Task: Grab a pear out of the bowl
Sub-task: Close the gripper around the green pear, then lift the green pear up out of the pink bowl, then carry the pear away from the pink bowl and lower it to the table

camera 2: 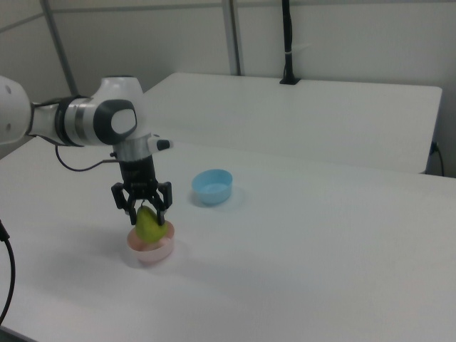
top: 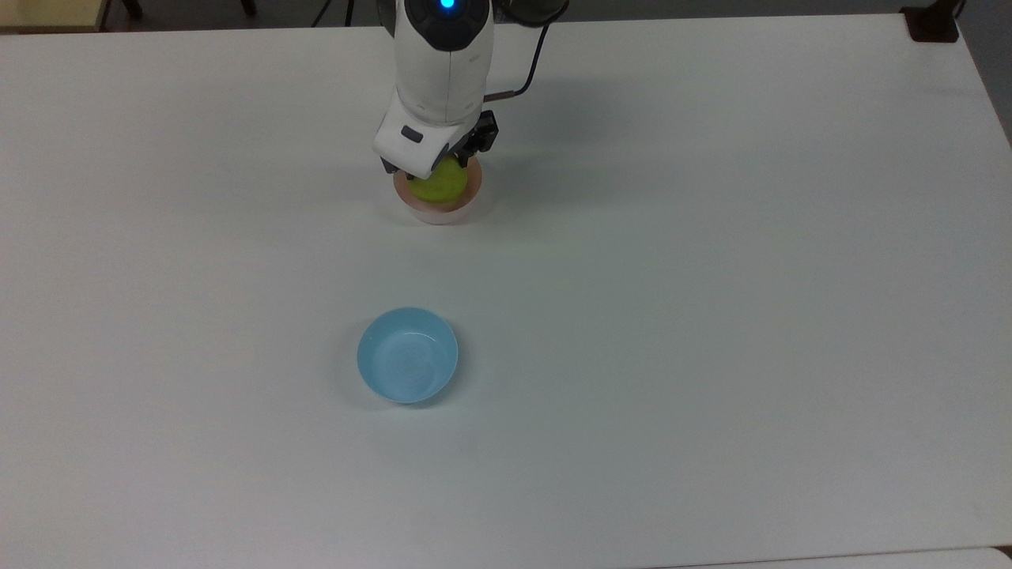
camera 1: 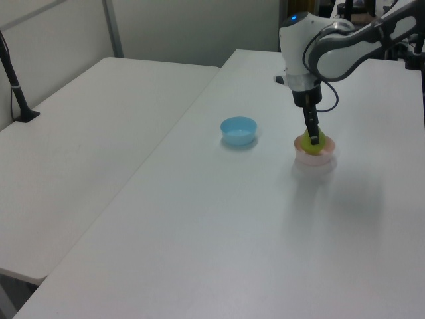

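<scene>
A yellow-green pear (top: pixel 439 185) (camera 1: pixel 314 140) (camera 2: pixel 149 226) hangs partly inside the pale pink bowl (top: pixel 437 209) (camera 1: pixel 313 155) (camera 2: pixel 151 249), its lower end below the rim. My gripper (top: pixel 436 164) (camera 1: pixel 313 137) (camera 2: pixel 144 211) comes straight down from above and is shut on the pear's upper part, one dark finger on each side. In the top view the white hand covers the pear's top. The bowl stands on the white table near the arm's base.
A light blue bowl (top: pixel 407 355) (camera 1: pixel 238 130) (camera 2: pixel 212 186) stands on its own on the white table (top: pixel 711 316), well apart from the pink one. In the left view a second table (camera 1: pixel 86 133) adjoins on the left view's left.
</scene>
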Tool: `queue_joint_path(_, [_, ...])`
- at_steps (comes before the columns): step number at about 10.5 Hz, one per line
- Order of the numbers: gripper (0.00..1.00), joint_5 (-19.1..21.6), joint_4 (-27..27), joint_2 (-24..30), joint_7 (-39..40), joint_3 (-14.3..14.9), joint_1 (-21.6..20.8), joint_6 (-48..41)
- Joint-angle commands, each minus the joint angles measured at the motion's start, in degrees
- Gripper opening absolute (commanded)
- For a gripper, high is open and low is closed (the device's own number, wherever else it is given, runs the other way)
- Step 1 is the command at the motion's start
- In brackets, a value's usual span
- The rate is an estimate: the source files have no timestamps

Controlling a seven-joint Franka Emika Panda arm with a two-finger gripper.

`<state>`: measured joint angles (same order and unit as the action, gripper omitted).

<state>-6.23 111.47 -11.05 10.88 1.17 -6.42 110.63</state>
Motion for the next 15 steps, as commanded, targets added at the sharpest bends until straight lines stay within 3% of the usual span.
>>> queue_joint_path(1, [0.47, -0.5, -3.9, 3.0, -2.0, -0.1, -0.4, -7.2])
queue_joint_path(4, [0.47, -0.8, -6.2, 3.4, 0.4, 1.3, 2.9, -8.5])
queue_joint_path(7, [0.47, -1.7, -6.1, 2.2, 8.7, 1.3, 12.9, -4.8])
queue_joint_path(10, [0.47, -4.0, -6.1, -3.7, 11.0, 1.3, 19.3, 2.6])
queue_joint_path(12, [0.50, -4.3, -6.1, -6.1, 11.1, 1.7, 21.0, 4.6])
queue_joint_path(13, [0.61, -5.4, -6.1, -7.0, 11.0, 1.7, 21.3, 5.1])
queue_joint_path(15, [1.00, -5.8, -6.1, -5.8, 10.5, 1.8, 21.3, 4.6])
